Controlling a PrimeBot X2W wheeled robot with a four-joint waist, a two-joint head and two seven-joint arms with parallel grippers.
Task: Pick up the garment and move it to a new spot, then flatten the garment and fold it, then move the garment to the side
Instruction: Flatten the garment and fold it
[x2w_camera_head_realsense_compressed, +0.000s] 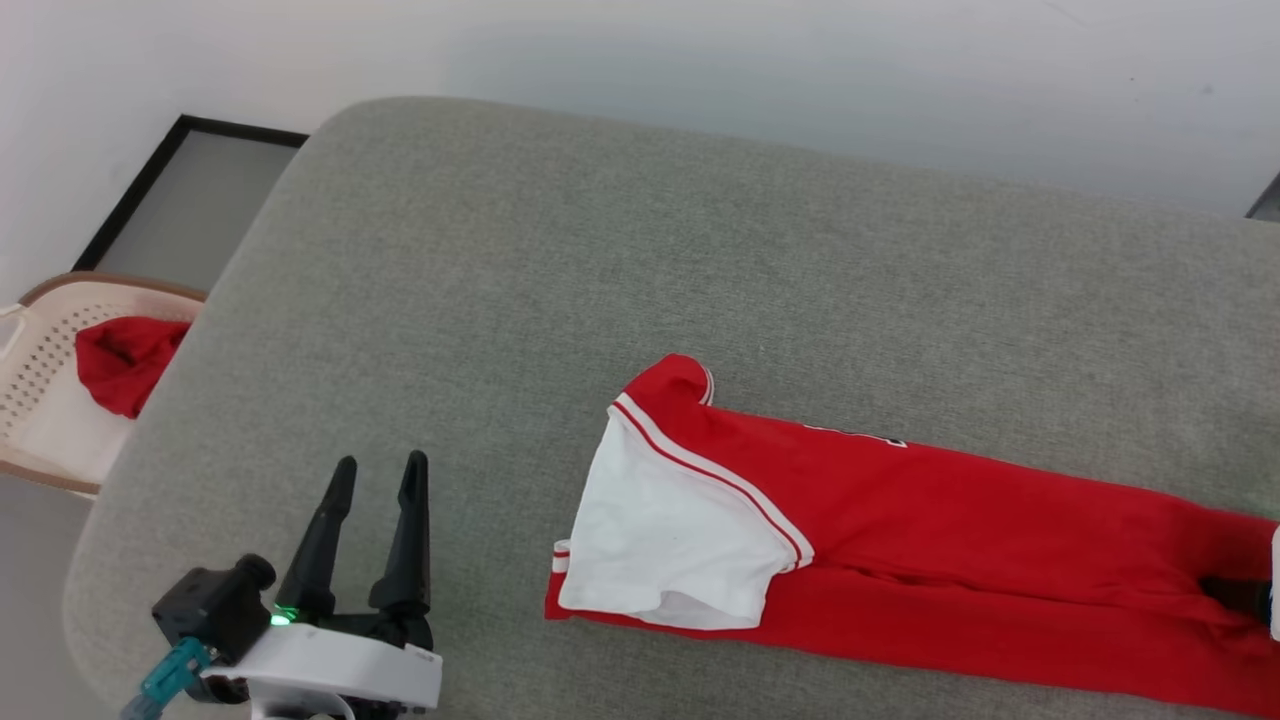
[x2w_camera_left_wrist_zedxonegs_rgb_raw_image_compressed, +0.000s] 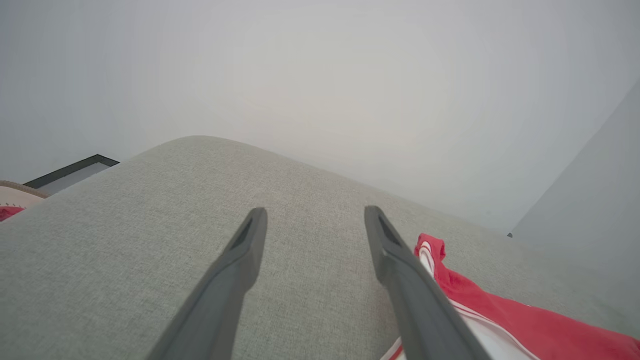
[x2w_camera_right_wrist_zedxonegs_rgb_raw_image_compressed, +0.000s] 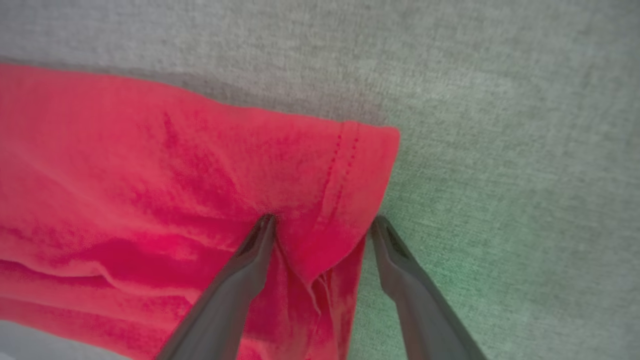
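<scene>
The right gripper stands wide, holding nothing, its tips set down astride the stitched hem corner of the garment. One fingertip presses into the red cloth and the other sits just off the cloth's edge on the grey surface. From the tips the red spreads out toward 9 and 10 o'clock in that wrist view, and bare weave lies at 3 o'clock. The left gripper is equally wide and empty, hovering over bare cushion well apart from the shirt. In the head view the garment lies at its 3 to 4 o'clock as a long, narrow strip, white sleeve end nearest and the rest running off toward the right edge. It looks already doubled lengthwise, so the work in hand seems to be taking both ends for the cross fold. To do that well, the right jaws should close low so they catch every layer at the hem corner, not just the top ply. The left should travel toward 3 o'clock and pinch the shoulder edge under the white sleeve before anything is lifted. Raising both ends together would keep the strip from twisting or the sleeve from flopping open. Beyond the grey surface, at the left gripper's 10 o'clock, a pale basket holds a red cloth scrap, which is not the target.
</scene>
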